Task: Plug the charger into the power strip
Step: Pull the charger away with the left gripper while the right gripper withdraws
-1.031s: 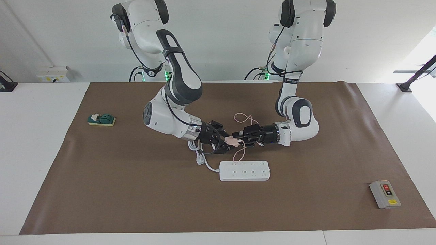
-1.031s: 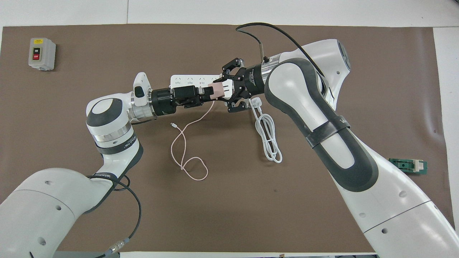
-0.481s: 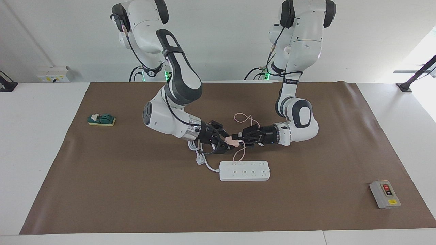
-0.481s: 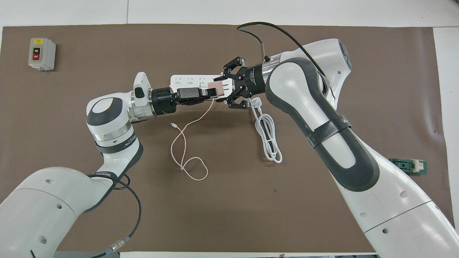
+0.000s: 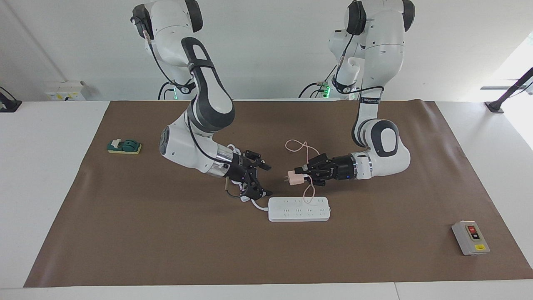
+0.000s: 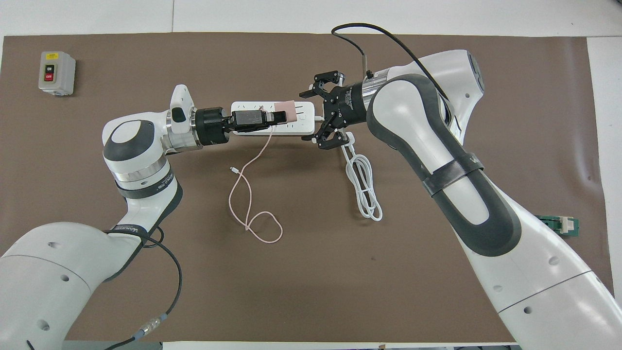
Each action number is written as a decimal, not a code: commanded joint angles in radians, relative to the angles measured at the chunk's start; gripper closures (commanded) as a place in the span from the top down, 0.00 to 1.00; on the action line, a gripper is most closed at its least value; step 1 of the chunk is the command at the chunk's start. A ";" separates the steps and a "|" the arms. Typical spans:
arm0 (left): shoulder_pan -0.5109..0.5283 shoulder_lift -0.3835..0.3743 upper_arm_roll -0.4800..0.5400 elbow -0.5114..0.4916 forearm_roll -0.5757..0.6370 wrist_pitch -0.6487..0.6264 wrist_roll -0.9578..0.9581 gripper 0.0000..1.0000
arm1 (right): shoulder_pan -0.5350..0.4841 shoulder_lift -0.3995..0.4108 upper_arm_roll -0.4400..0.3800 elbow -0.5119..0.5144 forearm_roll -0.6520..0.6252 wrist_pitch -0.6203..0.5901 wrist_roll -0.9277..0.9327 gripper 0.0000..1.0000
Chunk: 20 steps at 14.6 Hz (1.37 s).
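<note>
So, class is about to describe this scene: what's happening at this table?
The left gripper is shut on the small pale pink cube charger, holding it in the air over the long white power strip, prongs pointing sideways. The right gripper is open beside it, holding nothing. The charger is not yet plugged in.

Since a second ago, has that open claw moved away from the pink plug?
Yes. The right gripper has let go of the charger and drawn back toward the right arm's end, past the power strip's corded end.
</note>
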 commanded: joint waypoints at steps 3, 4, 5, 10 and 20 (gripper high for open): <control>0.100 -0.024 0.038 0.165 0.342 -0.062 -0.273 0.00 | -0.090 -0.053 -0.004 -0.005 -0.046 -0.085 0.014 1.00; 0.121 -0.028 0.038 0.194 0.410 -0.080 -0.320 0.00 | -0.108 -0.065 -0.004 -0.005 -0.095 -0.111 0.012 1.00; 0.141 -0.032 0.038 0.220 0.476 -0.112 -0.365 0.00 | -0.129 -0.082 -0.004 -0.005 -0.152 -0.142 0.006 1.00; 0.236 -0.034 0.038 0.351 0.743 -0.290 -0.500 0.00 | -0.203 -0.153 -0.004 -0.005 -0.378 -0.266 -0.101 1.00; 0.209 -0.075 0.027 0.582 1.248 -0.427 -0.793 0.00 | -0.286 -0.233 -0.004 -0.007 -0.717 -0.444 -0.719 1.00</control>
